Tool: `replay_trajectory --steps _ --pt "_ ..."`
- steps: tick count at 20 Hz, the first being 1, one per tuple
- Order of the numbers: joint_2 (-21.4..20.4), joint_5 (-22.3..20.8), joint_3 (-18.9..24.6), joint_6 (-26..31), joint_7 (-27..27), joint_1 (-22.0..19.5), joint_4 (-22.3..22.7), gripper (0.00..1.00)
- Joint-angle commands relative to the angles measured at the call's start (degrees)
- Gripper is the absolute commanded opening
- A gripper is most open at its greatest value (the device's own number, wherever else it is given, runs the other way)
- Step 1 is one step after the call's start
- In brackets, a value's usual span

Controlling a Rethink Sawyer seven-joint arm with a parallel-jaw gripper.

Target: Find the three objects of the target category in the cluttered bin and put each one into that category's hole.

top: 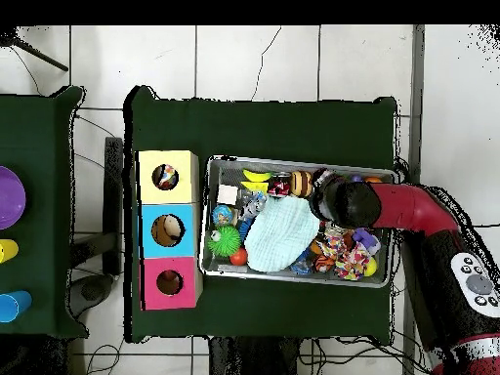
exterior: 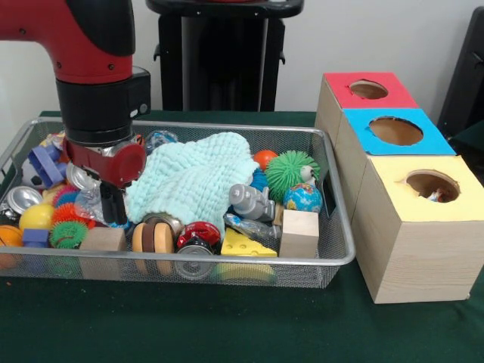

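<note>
A pale mint knitted cloth (exterior: 193,180) covers the middle of the wire mesh bin (exterior: 336,249), hiding toys. At left the red arm's black gripper (exterior: 113,203) points down into clutter, fingers seemingly together, gripping nothing visible.

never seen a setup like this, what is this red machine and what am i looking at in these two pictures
The red and black machine is a robot arm. One picture looks across the table at it; the other looks straight down from above.

On the green table sits a wire bin full of small things: a pale green cloth, a green spiky ball, a small globe ball, a wooden block and a yellow cheese-shaped toy.

Beside the bin stand three wooden boxes with holes on top: red, blue and yellow. They are for sorting.

The arm's end effector is lowered into the bin beside the cloth. It appears to hold nothing.
</note>
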Motion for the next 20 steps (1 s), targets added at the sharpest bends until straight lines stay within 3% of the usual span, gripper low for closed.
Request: replay_trajectory --steps 1,12,20 --pt "1.6 -3.0 2.4 8.2 -21.4 -3.4 0.1 0.0" --pt "0.1 -3.3 2.6 6.9 -21.7 -5.3 3.1 0.0" --pt "3.2 -5.1 2.2 4.1 -20.3 -4.1 1.5 0.0"
